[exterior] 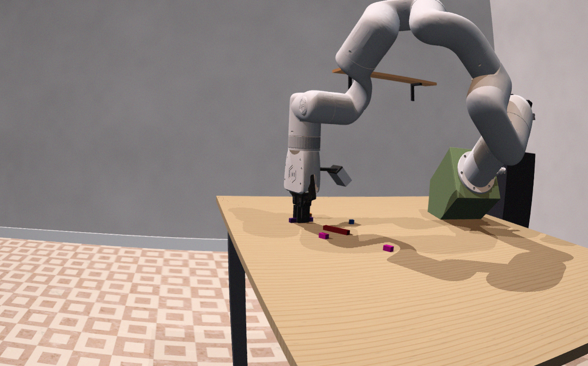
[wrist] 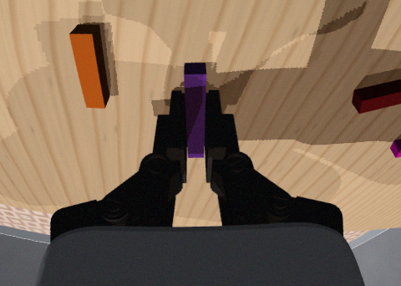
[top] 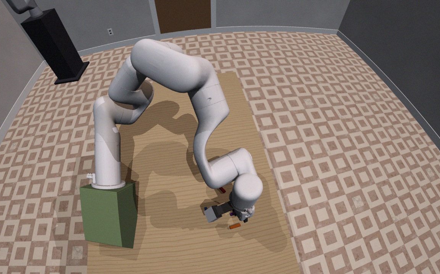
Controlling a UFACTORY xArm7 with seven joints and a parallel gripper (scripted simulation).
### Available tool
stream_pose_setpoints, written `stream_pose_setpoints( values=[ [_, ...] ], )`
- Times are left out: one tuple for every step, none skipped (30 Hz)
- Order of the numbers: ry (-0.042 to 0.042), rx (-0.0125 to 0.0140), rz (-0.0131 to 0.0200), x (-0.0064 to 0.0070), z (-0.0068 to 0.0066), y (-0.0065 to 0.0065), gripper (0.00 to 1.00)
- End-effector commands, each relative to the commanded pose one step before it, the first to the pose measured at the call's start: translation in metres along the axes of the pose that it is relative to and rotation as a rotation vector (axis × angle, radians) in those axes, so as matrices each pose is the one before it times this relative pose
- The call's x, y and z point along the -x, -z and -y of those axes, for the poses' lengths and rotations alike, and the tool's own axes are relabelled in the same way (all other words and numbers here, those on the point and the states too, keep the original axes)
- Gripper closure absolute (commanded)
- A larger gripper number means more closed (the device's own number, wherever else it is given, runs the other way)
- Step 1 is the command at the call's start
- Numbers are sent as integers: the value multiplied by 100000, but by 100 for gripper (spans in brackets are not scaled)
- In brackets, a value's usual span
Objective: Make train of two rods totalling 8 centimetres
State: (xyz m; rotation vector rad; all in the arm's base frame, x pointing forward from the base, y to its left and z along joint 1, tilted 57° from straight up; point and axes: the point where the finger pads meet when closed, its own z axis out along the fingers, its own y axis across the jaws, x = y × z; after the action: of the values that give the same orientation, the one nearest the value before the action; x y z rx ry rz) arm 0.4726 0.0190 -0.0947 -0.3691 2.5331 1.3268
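The purple rod [wrist: 195,77] [exterior: 292,220] [top: 231,214] lies flat on the table, and my gripper [wrist: 195,110] [exterior: 302,217] is down at the table top with its fingers shut on the rod's long sides. An orange rod [wrist: 89,68] [top: 235,225] lies apart to the left in the wrist view. A red rod [wrist: 379,94] [exterior: 336,230] [top: 222,189] lies to the right. Two magenta rods [exterior: 323,235] [exterior: 388,248] lie further along the table; one shows at the wrist view's right edge [wrist: 397,148]. A small blue rod [exterior: 351,221] [top: 206,208] lies behind the red one.
The wooden table [exterior: 378,296] has its near-left edge close to the gripper. The arm's green base block [top: 109,218] [exterior: 450,191] stands at the table's far end. The arm's shadow covers part of the table.
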Motion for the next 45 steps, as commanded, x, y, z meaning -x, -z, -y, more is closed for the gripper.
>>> stream_pose_setpoints(
  values=[
    [-8, -221, 193, 50, 86, 192, 96],
    [0, 0, 0, 0, 0, 0, 96],
    [0, 0, 0, 0, 0, 0, 96],
    [0, 0, 0, 0, 0, 0, 96],
    [0, 0, 0, 0, 0, 0, 96],
    [0, 0, 0, 0, 0, 0, 96],
    [0, 0, 0, 0, 0, 0, 96],
    [0, 0, 0, 0, 0, 0, 96],
    [0, 0, 0, 0, 0, 0, 96],
    [0, 0, 0, 0, 0, 0, 96],
    [0, 0, 0, 0, 0, 0, 96],
    [0, 0, 0, 0, 0, 0, 96],
    [0, 0, 0, 0, 0, 0, 96],
    [0, 0, 0, 0, 0, 0, 96],
    [0, 0, 0, 0, 0, 0, 96],
    [0, 0, 0, 0, 0, 0, 96],
    [0, 0, 0, 0, 0, 0, 96],
    [0, 0, 0, 0, 0, 0, 96],
    [0, 0, 0, 0, 0, 0, 96],
    [0, 0, 0, 0, 0, 0, 96],
    [0, 0, 0, 0, 0, 0, 96],
    [0, 0, 0, 0, 0, 0, 96],
    [0, 0, 0, 0, 0, 0, 96],
    [0, 0, 0, 0, 0, 0, 96],
    [0, 0, 0, 0, 0, 0, 96],
    [0, 0, 0, 0, 0, 0, 96],
    [0, 0, 0, 0, 0, 0, 96],
    [0, 0, 0, 0, 0, 0, 96],
    [0, 0, 0, 0, 0, 7, 96],
    [0, 0, 0, 0, 0, 47, 96],
    [1, 0, 0, 0, 0, 116, 96],
    [0, 0, 0, 0, 0, 205, 96],
    [0, 0, 0, 0, 0, 305, 96],
    [0, 0, 0, 0, 0, 408, 96],
    [0, 0, 0, 0, 0, 0, 96],
    [0, 0, 0, 0, 0, 0, 96],
    [0, 0, 0, 0, 0, 507, 96],
    [0, 0, 0, 0, 0, 596, 96],
    [0, 0, 0, 0, 0, 670, 96],
    [0, 0, 0, 0, 0, 727, 96],
    [0, 0, 0, 0, 0, 763, 96],
    [0, 0, 0, 0, 0, 778, 96],
    [0, 0, 0, 0, 0, 772, 96],
    [0, 0, 0, 0, 0, 745, 96],
    [0, 0, 0, 0, 0, 699, 96]
  ],
)
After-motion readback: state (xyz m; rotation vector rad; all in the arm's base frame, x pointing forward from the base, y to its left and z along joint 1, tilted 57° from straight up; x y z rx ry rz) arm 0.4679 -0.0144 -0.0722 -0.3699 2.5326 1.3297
